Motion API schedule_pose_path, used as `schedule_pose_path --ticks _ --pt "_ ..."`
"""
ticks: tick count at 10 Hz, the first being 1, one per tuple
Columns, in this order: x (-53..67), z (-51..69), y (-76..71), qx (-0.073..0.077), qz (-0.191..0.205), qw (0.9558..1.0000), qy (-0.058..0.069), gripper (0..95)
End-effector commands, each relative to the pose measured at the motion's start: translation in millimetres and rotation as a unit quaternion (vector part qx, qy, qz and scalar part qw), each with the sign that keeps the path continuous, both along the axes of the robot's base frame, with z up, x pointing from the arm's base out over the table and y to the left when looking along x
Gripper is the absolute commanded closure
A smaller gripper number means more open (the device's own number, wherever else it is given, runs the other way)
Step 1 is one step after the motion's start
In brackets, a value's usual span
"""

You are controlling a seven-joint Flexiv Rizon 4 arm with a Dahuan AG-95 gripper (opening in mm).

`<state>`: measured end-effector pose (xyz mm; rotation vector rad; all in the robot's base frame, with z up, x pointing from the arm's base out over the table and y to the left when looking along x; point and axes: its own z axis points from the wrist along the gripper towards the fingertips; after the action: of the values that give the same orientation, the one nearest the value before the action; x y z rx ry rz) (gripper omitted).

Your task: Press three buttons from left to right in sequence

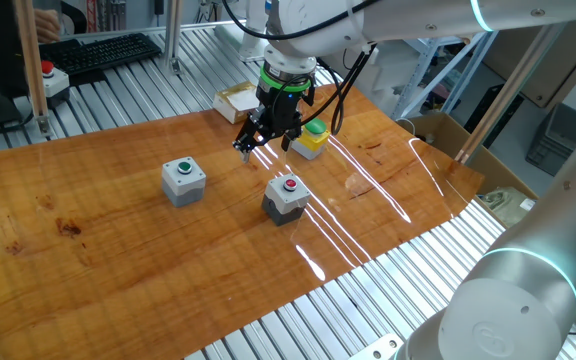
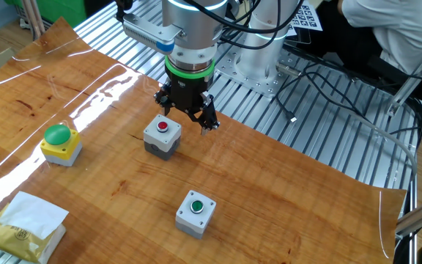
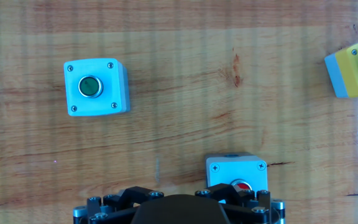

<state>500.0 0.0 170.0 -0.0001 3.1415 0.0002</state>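
Wood table top w/ three button boxes in a row: light grey box [image 1: 183, 181] at left, dark grey box [image 1: 286, 198] mid, yellow box [image 1: 311, 137] at right. Your gripper [image 1: 259, 139] hangs above the table behind the mid box, fingers spread wide, holding nothing. Looks like step one: you need to shift over to the light grey box's green cap [image 3: 89, 86] & push straight down.

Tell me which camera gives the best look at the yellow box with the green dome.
The other fixed view: the yellow box with the green dome sits whole and unobstructed on the wooden table. In one fixed view the tool partly hides it. The hand view cuts it off at the right edge.
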Motion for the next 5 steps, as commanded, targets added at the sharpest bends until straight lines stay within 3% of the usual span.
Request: schedule_pose_path --ticks 1,2,5 --pt "0.0 0.0 0.0 0.0 0.0 1.0 0.0 0.0" --pt "-0.4 -1.2 0.5 0.018 -0.017 0.9997 0.0 95.0" --pt "-1.6 -4.3 1.8 0.018 -0.017 0.9997 0.0 95.0"
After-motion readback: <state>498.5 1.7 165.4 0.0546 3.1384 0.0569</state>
